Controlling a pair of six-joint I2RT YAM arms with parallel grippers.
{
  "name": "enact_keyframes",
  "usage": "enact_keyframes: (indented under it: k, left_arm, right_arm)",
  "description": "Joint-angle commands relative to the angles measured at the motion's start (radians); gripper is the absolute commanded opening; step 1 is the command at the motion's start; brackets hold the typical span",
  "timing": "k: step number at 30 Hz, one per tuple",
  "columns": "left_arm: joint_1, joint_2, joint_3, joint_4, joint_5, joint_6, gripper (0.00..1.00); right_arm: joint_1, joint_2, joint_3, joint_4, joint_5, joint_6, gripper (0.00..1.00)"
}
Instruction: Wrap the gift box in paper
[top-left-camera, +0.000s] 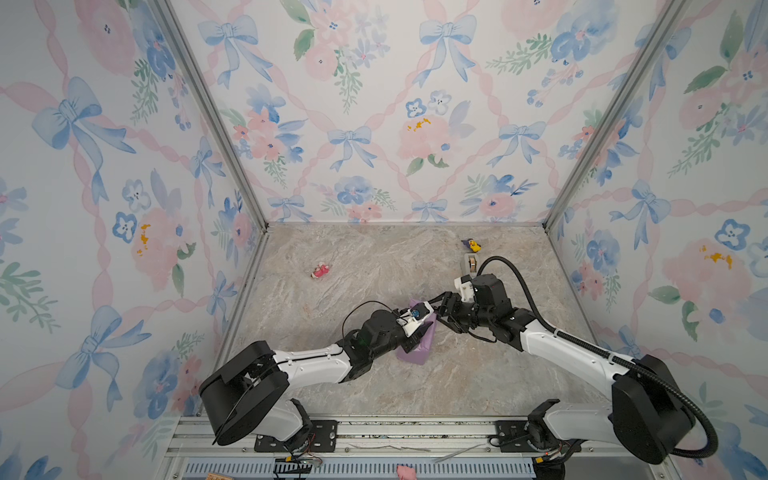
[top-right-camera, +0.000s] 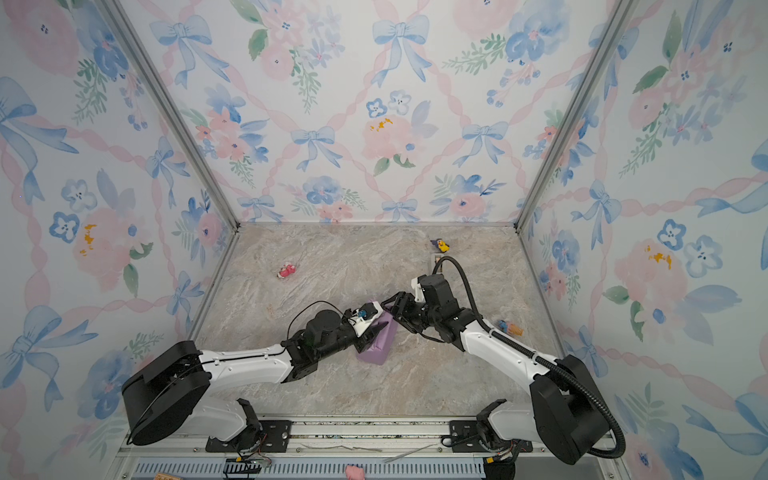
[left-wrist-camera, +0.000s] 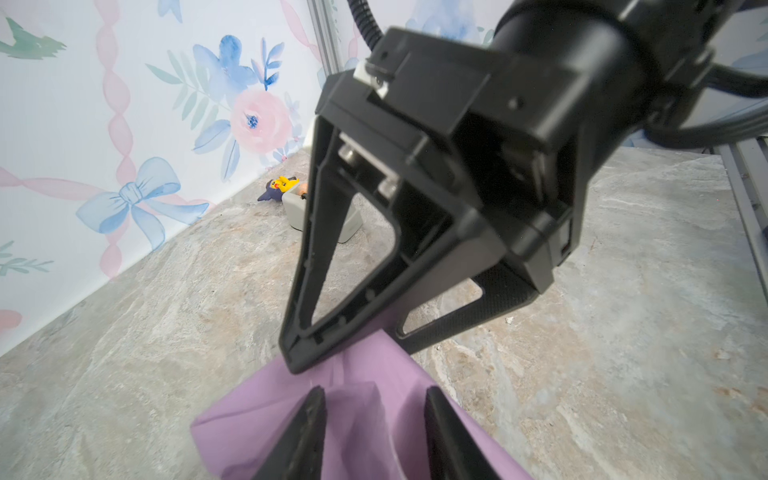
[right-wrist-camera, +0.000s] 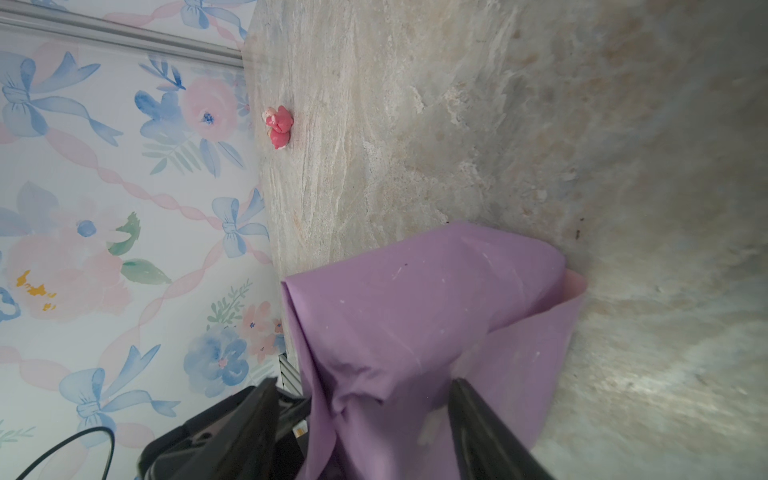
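No writing, label, brand, number or sign can be read in any of the views.

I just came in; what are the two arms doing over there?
Both arms meet over the lilac paper, folded into a boxy shape at the middle of the table. The left gripper has it between its part-closed fingers; the right gripper, jaws apart, straddles its far end. A fold looks loose, its pink underside showing.
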Motion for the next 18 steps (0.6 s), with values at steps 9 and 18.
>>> enact_keyframes:
  k: [9,18]
  left_arm:
    - [-0.008,0.035,-0.023,-0.122,0.041,-0.018,0.43]
    - [-0.009,0.048,-0.001,-0.155,0.038,0.007,0.43]
  right_arm:
    - [-0.015,-0.003,0.120,-0.206,-0.131,-0.176,0.70]
    - [0.007,0.015,0.160,-0.294,-0.138,-0.204,0.71]
